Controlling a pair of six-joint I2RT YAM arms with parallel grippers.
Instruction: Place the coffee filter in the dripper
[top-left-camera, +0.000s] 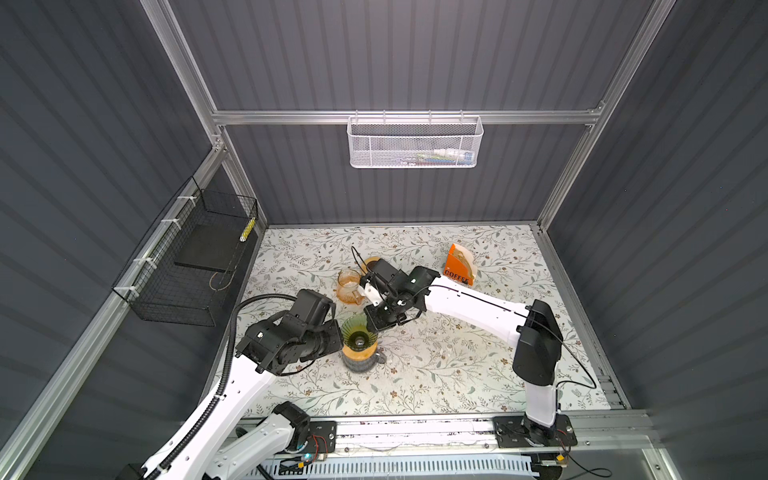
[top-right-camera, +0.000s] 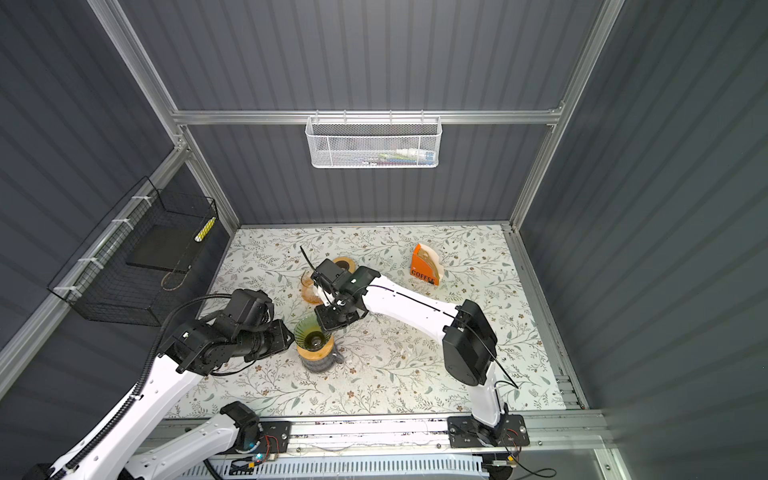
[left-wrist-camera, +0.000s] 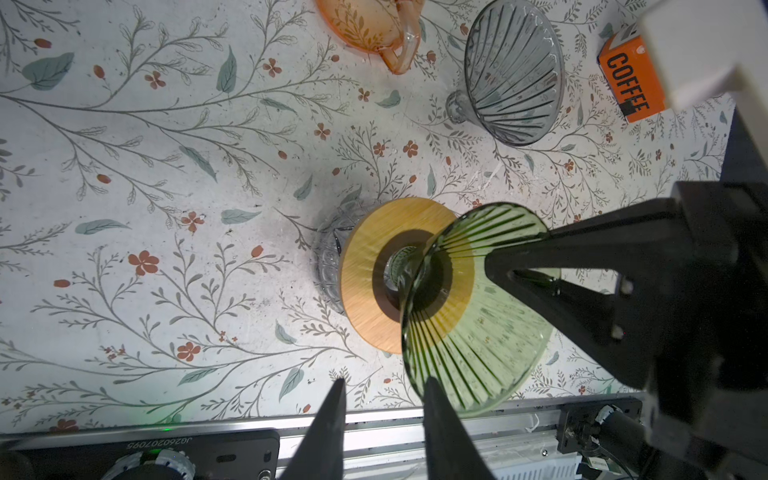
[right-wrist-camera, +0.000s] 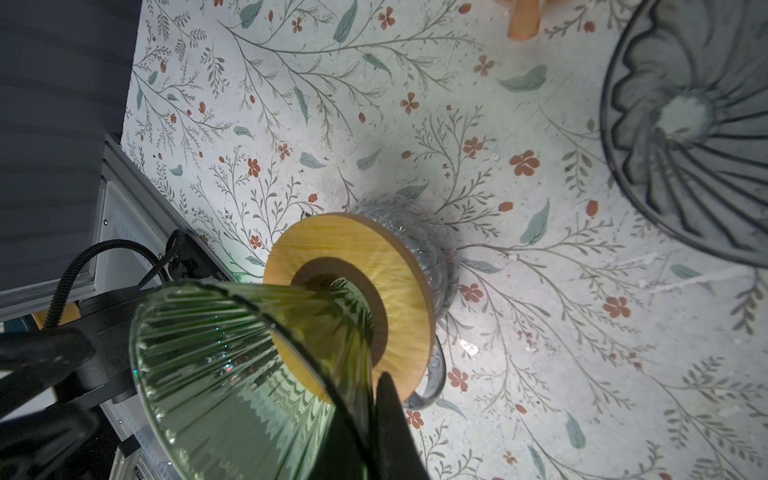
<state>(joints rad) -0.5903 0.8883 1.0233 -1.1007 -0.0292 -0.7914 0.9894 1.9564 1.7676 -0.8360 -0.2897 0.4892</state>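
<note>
R pincer (left-wrist-camera: 500, 268) clenched on rim of green dripper (top-left-camera: 357, 332). Dripper's narrow end is at the hole of wood ring (left-wrist-camera: 374, 266) atop glass pot (left-wrist-camera: 328, 257), front-centre of surface (top-left-camera: 415, 386). Fully seated or not, we can't tell. L pincer (left-wrist-camera: 386, 380) is just beside same dripper on its other side, jaws apart, nothing betw. them. One finger is close to the rim, contact unclear.

Filter (top-left-camera: 466, 254) not in dripper yet. Pale paper stands on edge in orange box (top-left-camera: 456, 270) marked COFFEE, back-right of surface, well apart from both pincers. From R pincer it lies back & to the right, beyond R forearm; from L pincer, across the middle. We judge R arm nearer but busy w/ rim; L free but w/ longer reach. Paper's curved edge is up, so a pinch from above looks the way in.

Count:
- Drippers 2: green, plus grey one (left-wrist-camera: 515, 75) upright betw. orange jug (top-left-camera: 348, 284) & box.
- Box 1; filters in it, no. unreadable.
- Ring 1, pot 1, jug 1.
- Tan round thing (top-right-camera: 345, 262) behind R wrist, partly hidden, unsure what.
</note>
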